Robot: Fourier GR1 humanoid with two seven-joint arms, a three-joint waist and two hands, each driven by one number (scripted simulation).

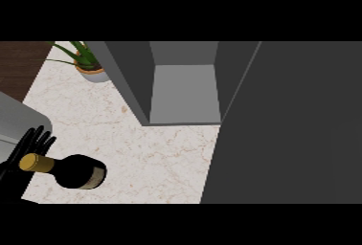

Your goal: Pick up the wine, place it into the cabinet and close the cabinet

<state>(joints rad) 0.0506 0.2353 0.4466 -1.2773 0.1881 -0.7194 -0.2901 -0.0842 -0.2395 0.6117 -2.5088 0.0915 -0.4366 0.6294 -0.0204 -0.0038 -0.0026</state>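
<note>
Head view, lower left: we see the left hand (28, 146) with fingers straight behind the wine (74, 171) standing upright on the tabletop (148, 153), not gripping it, so it stays standing where it is.

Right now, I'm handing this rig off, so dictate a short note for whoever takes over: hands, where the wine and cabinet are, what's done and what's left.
Left hand: at the view's left edge, fingers straight beside the wine bottle, not curled round it.
Right hand: not in view.
Wine bottle: on the counter at lower left, gold cap up.
Cabinet: open, its door swung out to the right; inside shows nothing.
Done: nothing visible yet.
Left: grasp the bottle, put it in the cabinet, close the door.
A potted plant stands at the cabinet's left.
</note>
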